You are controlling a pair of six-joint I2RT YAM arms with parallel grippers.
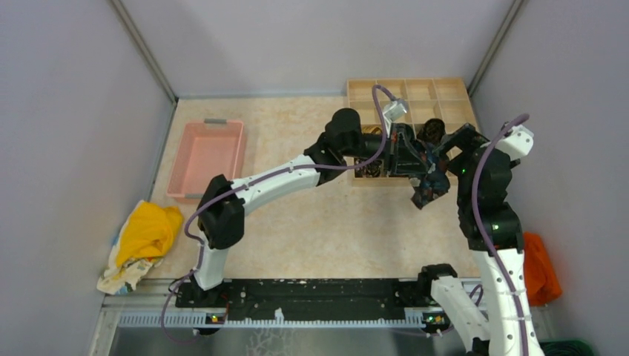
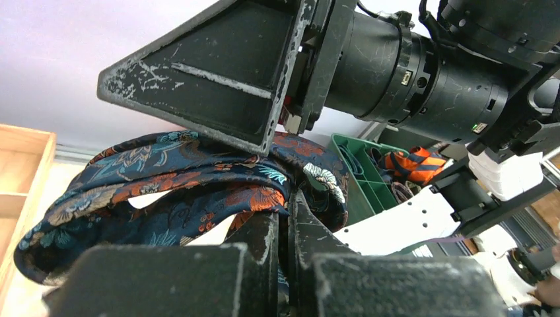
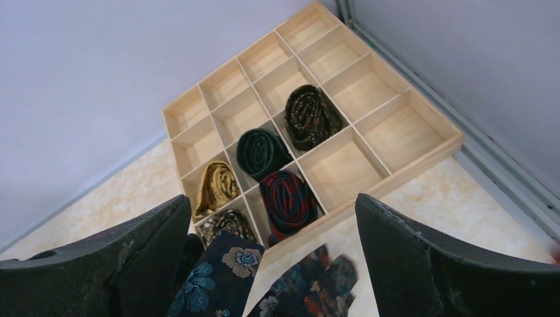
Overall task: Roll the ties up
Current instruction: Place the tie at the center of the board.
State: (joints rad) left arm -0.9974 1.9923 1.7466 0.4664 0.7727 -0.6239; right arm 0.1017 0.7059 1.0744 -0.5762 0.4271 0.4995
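My left gripper (image 2: 288, 206) is shut on a dark floral tie (image 2: 178, 178), whose loops drape to the left of the jaws. This tie (image 1: 430, 187) hangs in front of the wooden organizer box (image 1: 445, 89). My right gripper (image 3: 272, 198) is open just above it, one wide finger (image 2: 198, 79) lying over the loops. Part of the floral tie (image 3: 218, 277) shows beside its left finger. Rolled ties sit in the box cells: gold (image 3: 216, 188), black-green (image 3: 263, 150), red-black (image 3: 287, 198), and a dark patterned one (image 3: 310, 115).
A pink tray (image 1: 208, 156) stands at the back left. A yellow cloth (image 1: 148, 230) lies bunched at the left edge. An orange item (image 1: 541, 271) lies right of the right arm. A green bin (image 2: 363, 178) shows in the left wrist view.
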